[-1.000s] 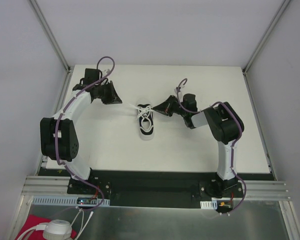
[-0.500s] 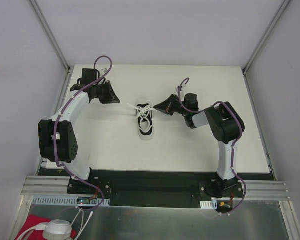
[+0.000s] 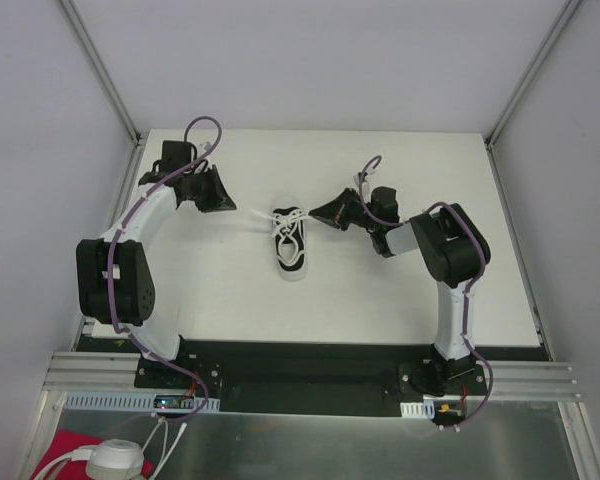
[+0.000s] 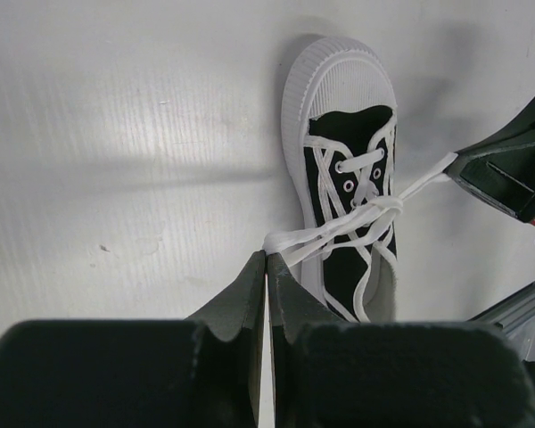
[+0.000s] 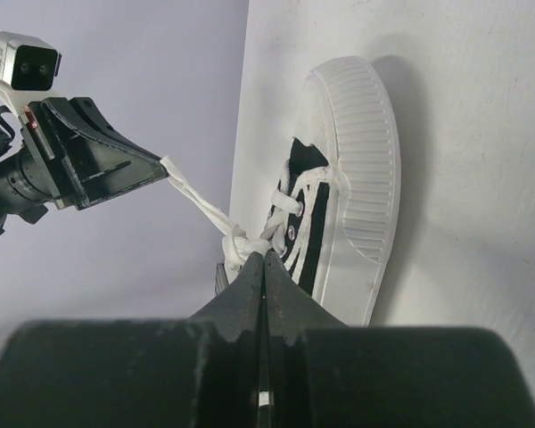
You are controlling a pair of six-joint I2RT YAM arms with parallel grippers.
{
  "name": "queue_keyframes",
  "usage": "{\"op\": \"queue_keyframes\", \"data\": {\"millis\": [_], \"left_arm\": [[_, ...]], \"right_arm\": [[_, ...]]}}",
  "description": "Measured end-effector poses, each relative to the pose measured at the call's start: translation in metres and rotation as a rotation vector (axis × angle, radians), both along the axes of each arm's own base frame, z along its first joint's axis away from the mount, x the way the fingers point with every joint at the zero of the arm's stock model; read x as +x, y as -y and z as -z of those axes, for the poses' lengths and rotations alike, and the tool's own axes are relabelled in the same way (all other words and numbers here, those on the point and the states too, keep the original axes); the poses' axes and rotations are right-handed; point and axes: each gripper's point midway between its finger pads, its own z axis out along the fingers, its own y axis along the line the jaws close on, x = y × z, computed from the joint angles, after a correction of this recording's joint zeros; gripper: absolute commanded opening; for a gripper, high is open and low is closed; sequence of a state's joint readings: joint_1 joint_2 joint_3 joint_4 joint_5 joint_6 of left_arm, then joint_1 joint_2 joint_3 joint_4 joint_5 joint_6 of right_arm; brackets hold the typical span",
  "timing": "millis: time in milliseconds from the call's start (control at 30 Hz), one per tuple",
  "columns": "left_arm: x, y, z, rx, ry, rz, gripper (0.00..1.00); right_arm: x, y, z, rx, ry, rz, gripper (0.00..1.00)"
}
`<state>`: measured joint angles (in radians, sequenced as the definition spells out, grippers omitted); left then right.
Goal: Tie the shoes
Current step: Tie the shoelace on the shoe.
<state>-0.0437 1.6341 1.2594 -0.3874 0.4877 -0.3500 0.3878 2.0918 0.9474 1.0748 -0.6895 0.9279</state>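
Looking down from above, we find the flat white tabletop point(image 3: 230, 300) carrying the small black canvas sneaker with white rubber sole point(image 3: 292, 248) near its middle, between the two arms; its long axis runs near to far, toe rim toward the far edge, ankle opening toward the arm bases; the left gripper point(image 3: 238, 206) stands apart on the sneaker's left, the right gripper point(image 3: 316, 213) just beside its right, hence nearer; both sets of jaws are pressed together, each pinching one end of the thin white laces point(image 4: 334, 223); these strands stretch crosswise to the long axis and meet in a small half-formed knot point(image 4: 385, 207) above the tongue; we judge that tightening calls for outward pulls, left and right, along that crosswise line.
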Motion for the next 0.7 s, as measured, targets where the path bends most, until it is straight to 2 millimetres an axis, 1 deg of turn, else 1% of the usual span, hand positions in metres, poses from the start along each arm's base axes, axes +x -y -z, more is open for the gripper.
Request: {"op": "queue_keyframes", "data": {"millis": [400,700], "left_arm": [[-0.003,-0.002,0.007,0.012,-0.015,-0.009,0.0],[-0.008,-0.005,0.016,0.024,-0.04,-0.017,0.0]], "right_arm": [[0.001,0.002,-0.002,0.01,0.004,0.006,0.0],[0.002,0.004,-0.004,0.02,0.007,0.008,0.01]]}}
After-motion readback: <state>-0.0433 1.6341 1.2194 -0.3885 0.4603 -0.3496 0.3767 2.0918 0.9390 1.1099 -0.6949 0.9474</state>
